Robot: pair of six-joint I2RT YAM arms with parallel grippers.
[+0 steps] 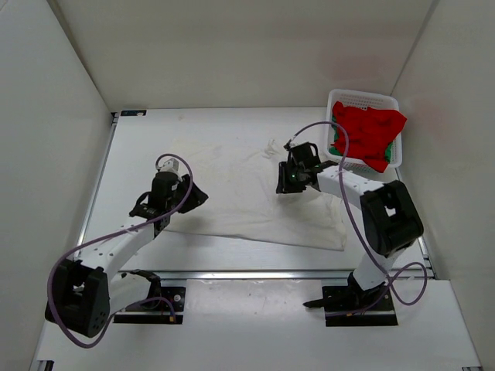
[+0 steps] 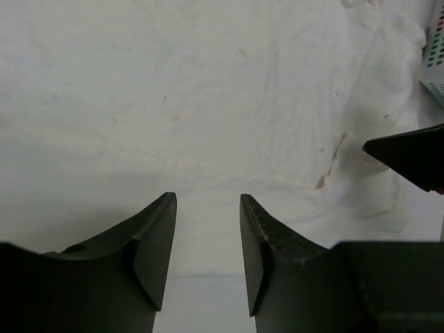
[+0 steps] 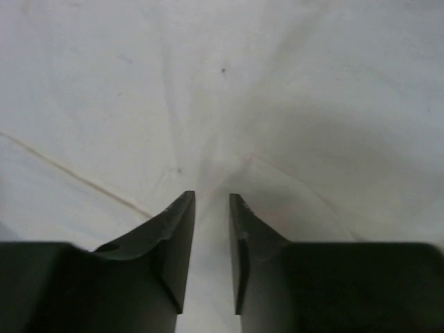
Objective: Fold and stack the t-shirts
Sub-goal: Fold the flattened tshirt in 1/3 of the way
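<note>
Both hover over the spread off-white t-shirt (image 1: 247,209) — left gripper (image 2: 207,201) well apart and empty, right gripper (image 3: 211,198) parted a slit, gripping nothing, cloth puckered beneath.

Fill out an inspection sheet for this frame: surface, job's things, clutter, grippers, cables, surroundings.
Surface: white table, nothing spilled.
Job's things: off-white t-shirt spread flat mid-table, unfolded, with faint brownish spots; red t-shirt bunched in the basket and draping over its rim; green t-shirt only peeking out beneath it.
Clutter: nothing seen beyond the white basket at the far right corner.
Grippers: left gripper open at the shirt's left edge; right gripper narrowly open over its far right part; neither holds cloth.
Cables: purple cables loop loosely off both arms.
Surroundings: plain white walls on three sides.
</note>
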